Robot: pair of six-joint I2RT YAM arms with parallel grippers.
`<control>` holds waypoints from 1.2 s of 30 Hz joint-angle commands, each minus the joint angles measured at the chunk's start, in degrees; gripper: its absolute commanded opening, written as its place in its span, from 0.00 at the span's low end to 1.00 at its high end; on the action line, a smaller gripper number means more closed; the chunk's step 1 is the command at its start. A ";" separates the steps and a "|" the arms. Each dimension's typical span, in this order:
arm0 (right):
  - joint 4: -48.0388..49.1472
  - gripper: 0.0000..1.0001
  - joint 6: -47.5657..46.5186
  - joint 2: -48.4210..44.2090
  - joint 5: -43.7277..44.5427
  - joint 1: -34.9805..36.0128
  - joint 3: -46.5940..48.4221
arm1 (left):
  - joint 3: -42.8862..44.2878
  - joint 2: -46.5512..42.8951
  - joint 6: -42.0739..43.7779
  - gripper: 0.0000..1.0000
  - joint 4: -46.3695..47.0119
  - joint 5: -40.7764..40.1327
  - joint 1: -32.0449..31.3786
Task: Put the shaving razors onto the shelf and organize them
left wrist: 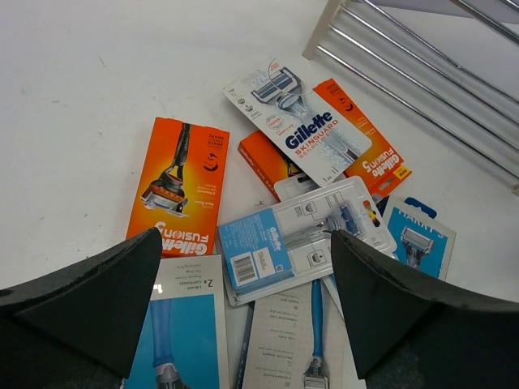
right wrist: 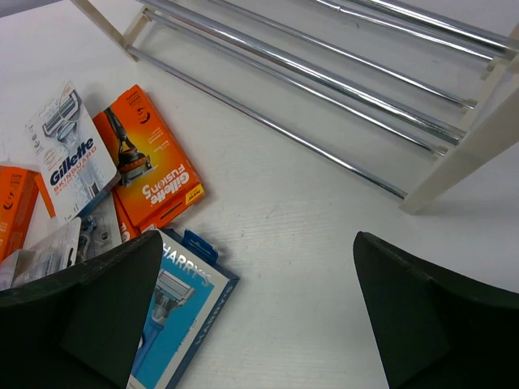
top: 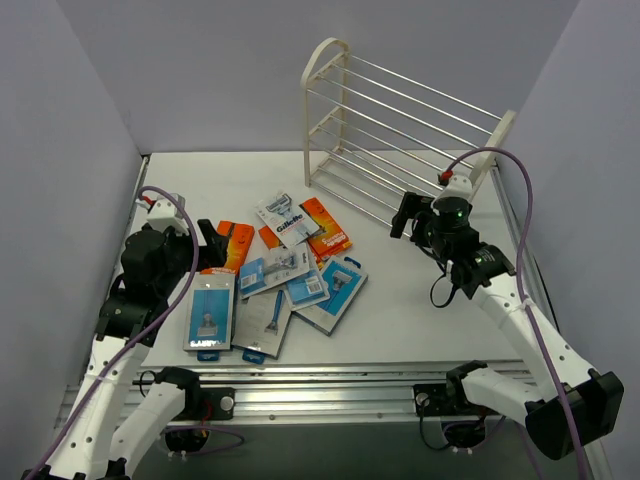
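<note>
The shaving razors [top: 270, 285] lie in a loose, overlapping heap at centre-left of the overhead frame, on the white table [top: 400, 300]. The exact pack count is unclear owing to overlap. The shelf [top: 498, 140] stands apart from them, upper right of centre. My left pincer [top: 208, 240] sits at the heap's left edge, jaws spread wide, holding nothing. My right pincer [top: 405, 215] hangs between heap and shelf, likewise wide and holding nothing.

Legible print: white blister card [left wrist: 300, 130], "Gillette SKINGUARD"; orange box [left wrist: 180, 185], "Gillette FUSION5", reading upside down; second orange box [right wrist: 150, 162], "Gillette FUSION5"; blue pack [right wrist: 182, 308], "HARRY'S"; blue-and-clear blister pack [left wrist: 276, 243], "Gillette" beside a barcode.
</note>
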 commanded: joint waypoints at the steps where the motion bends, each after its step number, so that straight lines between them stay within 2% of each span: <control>1: 2.66 1.00 0.28 -0.12 2.51 0.45 -1.58 | 0.21 -0.86 -0.07 0.94 2.27 0.47 0.45; 9: 4.07 1.00 0.81 -0.66 -0.56 0.37 -2.29 | 0.21 -1.39 -0.51 0.94 1.92 -1.47 0.80; 17: 8.99 1.00 1.16 0.39 -14.51 0.54 -5.72 | -0.57 -1.04 -1.83 0.94 2.09 -2.35 1.67; 20: 10.93 1.00 2.13 2.24 -16.90 0.80 -6.42 | -0.49 -0.86 -1.74 0.94 1.74 -2.26 1.85; 29: 17.34 1.00 5.47 8.12 -19.55 5.81 -8.27 | -0.84 -1.30 -1.66 0.94 2.35 0.20 2.55; 33: 19.71 0.96 6.61 12.78 -18.41 10.02 -6.69 | -0.93 -1.56 -1.30 1.00 2.62 0.99 2.64; 35: 20.94 0.96 7.22 15.76 -17.53 12.22 -5.29 | -1.02 -1.74 -1.22 0.95 2.79 1.34 2.64; 36: 21.47 0.95 7.84 16.74 -17.44 12.66 -4.76 | -1.10 -1.74 -1.22 0.96 2.79 1.34 2.64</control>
